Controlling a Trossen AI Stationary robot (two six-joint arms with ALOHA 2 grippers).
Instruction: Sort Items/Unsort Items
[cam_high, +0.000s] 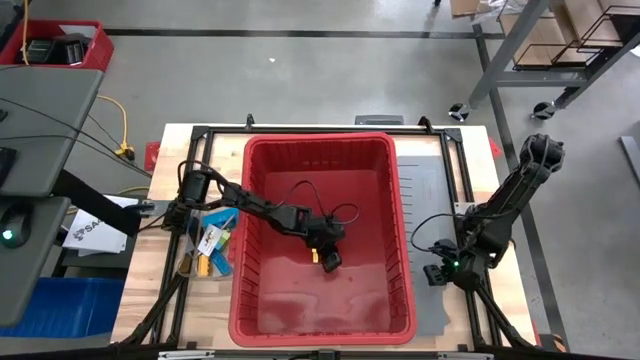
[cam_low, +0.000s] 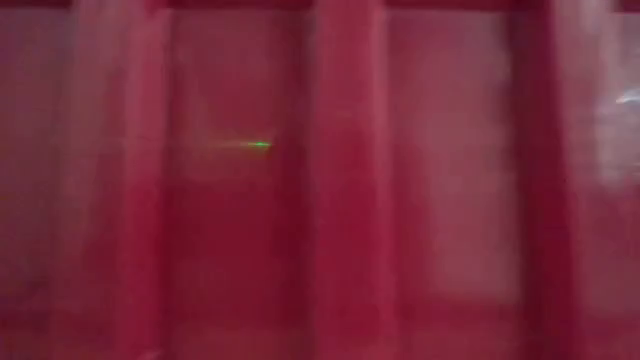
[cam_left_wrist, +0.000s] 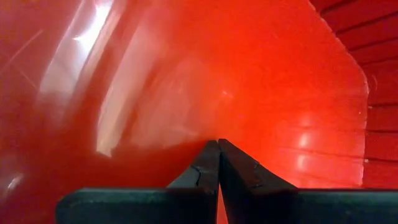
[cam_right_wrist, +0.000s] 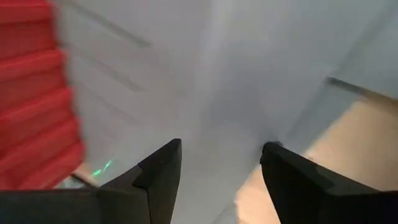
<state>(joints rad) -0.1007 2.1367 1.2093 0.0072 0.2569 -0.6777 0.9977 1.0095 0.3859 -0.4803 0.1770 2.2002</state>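
Reaching into bin: left tool (cam_high: 328, 255) sits low inside the red plastic bin (cam_high: 390, 300), near the middle of its floor, arm stretched in over the bin's left wall.
Left tool state: clenched; in the left wrist view the two dark fingers (cam_left_wrist: 205, 171) meet tip to tip in front of glossy red plastic, nothing seen between them.
Left tool contact: a small yellow-orange patch shows right at the tool in the high view; whether it is part of the tool or something else, and whether anything touches the tool, cannot be told.
Right tool: at the right side of the surface (cam_high: 175, 140), over the grey mat (cam_high: 425, 180), just outside the bin's right wall (cam_right_wrist: 37, 93); tool position (cam_high: 434, 271).
Right tool state: released, fingers (cam_right_wrist: 158, 171) spread well apart with only grey mat and a strip of pale wood visible between them; holding nothing.
Items outside bin: a small cluster of items (cam_high: 212, 245) lies on the surface left of the bin, under the left arm; yellow, blue and white-labelled pieces can be made out, finer detail too small to tell.
Obstructions: bin walls surround the left tool on all sides; the arm's own black cable (cam_high: 335, 212) loops up over its wrist.
Low view: filled by blurred red bin wall (cam_low: 340, 200); neither tool seen there.
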